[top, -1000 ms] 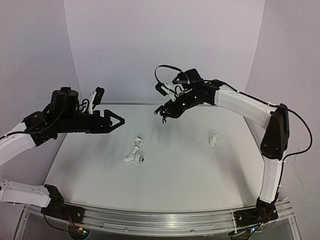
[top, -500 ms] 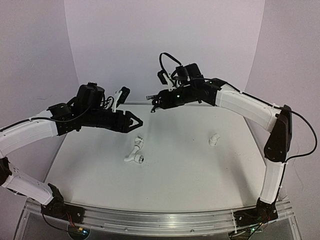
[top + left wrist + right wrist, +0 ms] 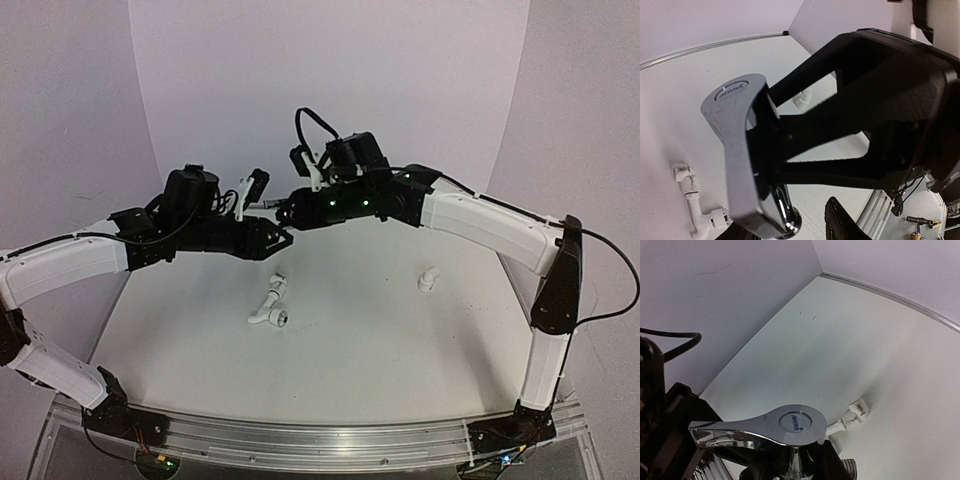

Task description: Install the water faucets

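Note:
My right gripper [image 3: 287, 212] is shut on the chrome water faucet [image 3: 790, 427], held in the air above the back of the table. The lever handle [image 3: 735, 145] sticks out toward the left arm. My left gripper [image 3: 285, 240] meets it from the left. Its jaws straddle the faucet's shiny lower body [image 3: 786, 212], and a gap shows beside one dark finger [image 3: 840, 220]. The short white elbow fitting [image 3: 428, 278] stands alone on the right of the table.
A longer white bent pipe [image 3: 268, 303] with a metal-ringed end [image 3: 281, 319] lies on the table below both grippers. It also shows in the left wrist view, pipe [image 3: 692, 200]. The table's back edge meets the white wall [image 3: 880, 292].
The left arm has swung right to the faucet while its jaws narrowed. The right arm has carried the faucet left to meet it.

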You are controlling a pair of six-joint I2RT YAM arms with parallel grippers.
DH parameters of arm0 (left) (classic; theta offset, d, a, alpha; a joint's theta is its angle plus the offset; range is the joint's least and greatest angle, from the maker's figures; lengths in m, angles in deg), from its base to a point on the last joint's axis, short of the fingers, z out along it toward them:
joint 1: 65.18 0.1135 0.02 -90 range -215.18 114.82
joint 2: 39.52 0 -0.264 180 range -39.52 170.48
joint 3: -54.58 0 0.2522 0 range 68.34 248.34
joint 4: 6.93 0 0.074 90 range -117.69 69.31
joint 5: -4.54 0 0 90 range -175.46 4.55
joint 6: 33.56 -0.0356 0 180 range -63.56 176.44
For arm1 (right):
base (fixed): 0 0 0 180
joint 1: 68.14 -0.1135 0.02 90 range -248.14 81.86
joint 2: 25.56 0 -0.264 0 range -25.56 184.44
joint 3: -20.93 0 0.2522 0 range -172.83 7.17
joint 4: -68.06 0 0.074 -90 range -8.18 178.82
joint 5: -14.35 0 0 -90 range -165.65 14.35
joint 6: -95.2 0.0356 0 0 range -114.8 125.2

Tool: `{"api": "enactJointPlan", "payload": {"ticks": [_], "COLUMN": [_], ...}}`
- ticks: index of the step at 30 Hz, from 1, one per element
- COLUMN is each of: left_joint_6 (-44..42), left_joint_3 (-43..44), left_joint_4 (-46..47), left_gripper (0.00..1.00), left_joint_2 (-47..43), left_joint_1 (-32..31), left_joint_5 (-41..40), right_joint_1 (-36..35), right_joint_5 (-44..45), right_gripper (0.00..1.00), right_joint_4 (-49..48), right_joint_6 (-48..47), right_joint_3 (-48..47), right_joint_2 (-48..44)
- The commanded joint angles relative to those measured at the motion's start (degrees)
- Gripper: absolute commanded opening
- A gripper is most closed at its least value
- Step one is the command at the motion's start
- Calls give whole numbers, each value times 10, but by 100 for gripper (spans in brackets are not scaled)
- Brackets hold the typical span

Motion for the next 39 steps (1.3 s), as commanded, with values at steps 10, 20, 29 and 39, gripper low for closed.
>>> {"api": "enactJointPlan", "payload": {"ticks": [10, 20, 29, 39], "left_joint_6": [9, 26, 31, 32], "left_joint_3": [1, -13, -17, -33], "left_joint_4": [43, 59, 41, 98], "left_gripper": [7, 0, 0, 0], "left_joint_2": [-22, -40, -85, -114], "left_joint_1": [-1, -1, 0, 1], "left_joint_5": [-37, -10, 79, 277], "right_joint_1": [-16, -15, 23, 85], "right_joint_5": [22, 6, -148, -432], "right_gripper": [8, 62, 85, 83], "right_joint_4": [-41, -42, -26, -16], "right_joint_6": [12, -33, -154, -210], "right_joint_3": [6, 14, 53, 97], "right_joint_2": [-51, -60, -131, -171]}}
